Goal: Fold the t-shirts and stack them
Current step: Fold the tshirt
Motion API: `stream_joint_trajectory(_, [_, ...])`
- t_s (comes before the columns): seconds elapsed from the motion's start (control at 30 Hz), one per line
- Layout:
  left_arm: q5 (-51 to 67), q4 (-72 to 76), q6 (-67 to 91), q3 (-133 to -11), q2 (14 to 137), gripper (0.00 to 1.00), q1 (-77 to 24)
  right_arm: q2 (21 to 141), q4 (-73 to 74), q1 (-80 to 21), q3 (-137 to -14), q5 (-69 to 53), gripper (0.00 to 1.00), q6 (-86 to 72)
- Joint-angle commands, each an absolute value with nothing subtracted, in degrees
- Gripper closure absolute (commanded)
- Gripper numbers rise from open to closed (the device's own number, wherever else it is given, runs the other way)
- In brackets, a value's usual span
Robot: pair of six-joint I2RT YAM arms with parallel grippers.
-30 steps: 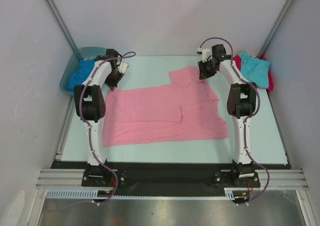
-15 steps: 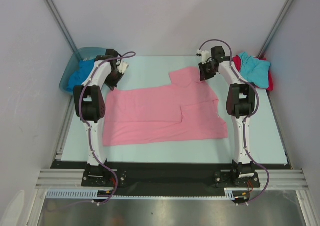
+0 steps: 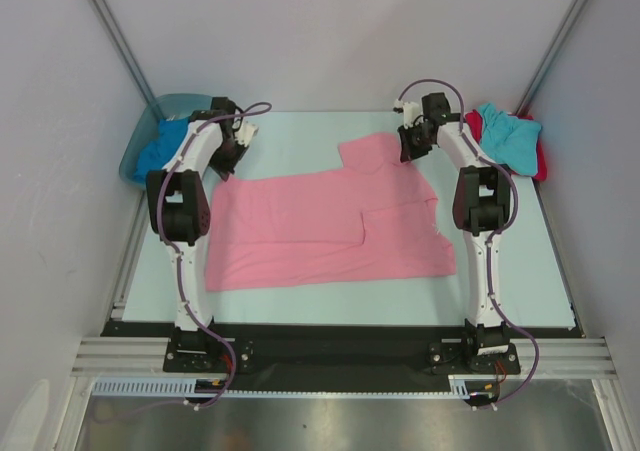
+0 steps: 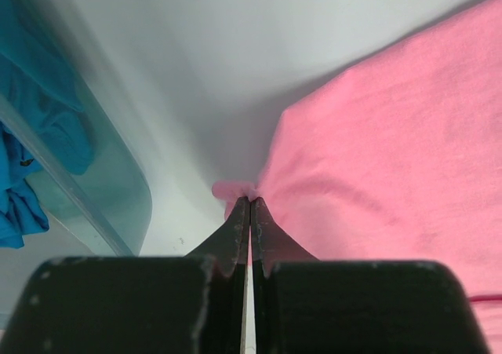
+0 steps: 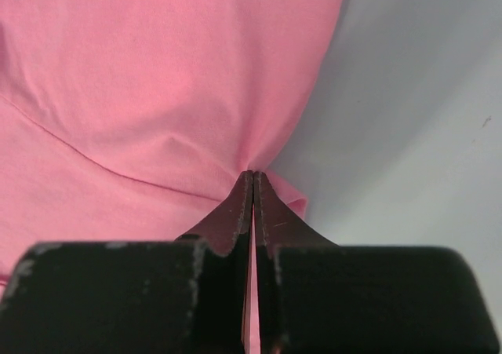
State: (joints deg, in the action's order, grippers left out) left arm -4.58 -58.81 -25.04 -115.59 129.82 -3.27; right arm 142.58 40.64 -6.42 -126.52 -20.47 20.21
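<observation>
Both arms are pinching now, left gripper (image 4: pixel 249 202) and right gripper (image 5: pixel 252 175) clamped on the far corners of the pink t-shirt (image 3: pixel 330 226) mid-table, folding looks barely begun, with the royal blue t-shirt (image 3: pixel 158 149) in the tub (image 3: pixel 180 99) at the far-left corner and the turquoise t-shirt (image 3: pixel 508 136) and red t-shirt (image 3: pixel 541 159) heaped at the far-right corner: 3 unfolded, no stack yet.

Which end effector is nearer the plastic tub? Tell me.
Left. Left end effector pinches the pink t-shirt beside the plastic tub; right end effector grips it across the table.
</observation>
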Motion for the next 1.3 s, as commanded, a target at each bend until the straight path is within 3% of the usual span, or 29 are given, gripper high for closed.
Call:
stream_joint_trajectory(0.0, [-3.5, -58.3, -25.0, -115.4, 124.8, 1.00, -3.7, 136.3, 40.8, -6.2, -126.5, -21.6, 1.00, 21.2])
stream_joint_trajectory(1.27, [-10.5, -57.7, -31.5, -104.2, 117.6, 1.00, -2.4, 123.2, 63.2, 2.2, -114.7, -24.4, 1.00, 41.1])
